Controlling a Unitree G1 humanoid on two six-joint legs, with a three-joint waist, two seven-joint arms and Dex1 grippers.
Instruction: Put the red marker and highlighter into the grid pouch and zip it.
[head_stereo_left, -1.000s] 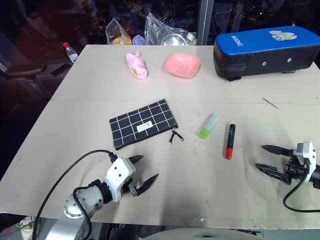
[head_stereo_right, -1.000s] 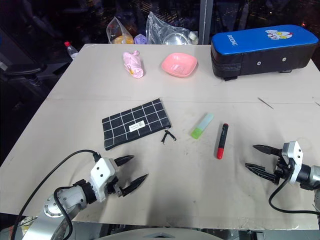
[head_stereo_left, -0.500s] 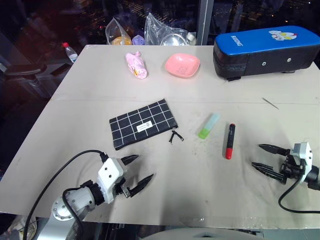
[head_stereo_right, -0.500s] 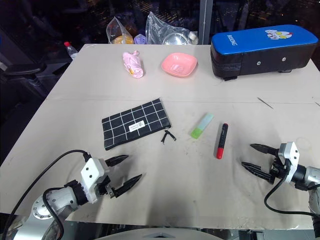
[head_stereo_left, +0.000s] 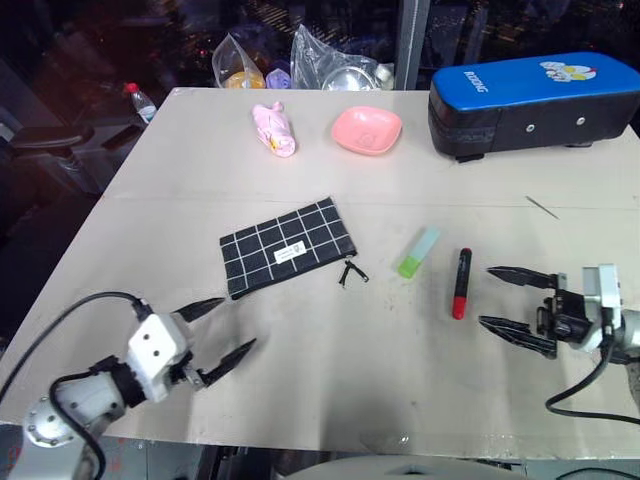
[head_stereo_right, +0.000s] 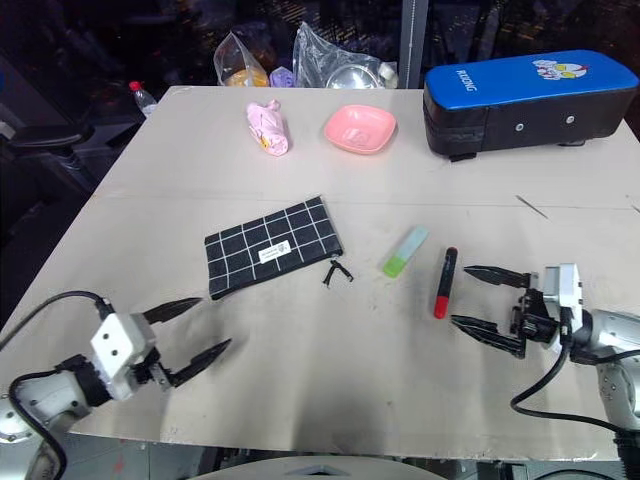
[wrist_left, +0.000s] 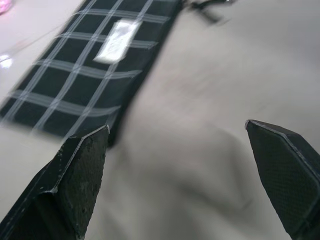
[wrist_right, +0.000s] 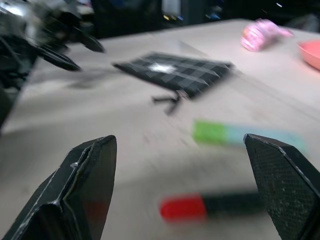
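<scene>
Near table (head_stereo_left: 330, 380) centre: grid pouch (head_stereo_left: 287, 248), highlighter (head_stereo_left: 418, 251), red marker (head_stereo_left: 460, 283). Left gripper (head_stereo_left: 218, 330), right gripper (head_stereo_left: 512, 298) spread wide, empty.

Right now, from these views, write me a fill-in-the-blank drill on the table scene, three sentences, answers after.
1. The red marker lies on the table between the highlighter and the ____ gripper.
2. The grid pouch lies flat with its zipper pull at the end nearer the ____.
3. Both the left gripper and the right gripper are ____ and hold nothing.

Missing words: right; highlighter; open
</scene>
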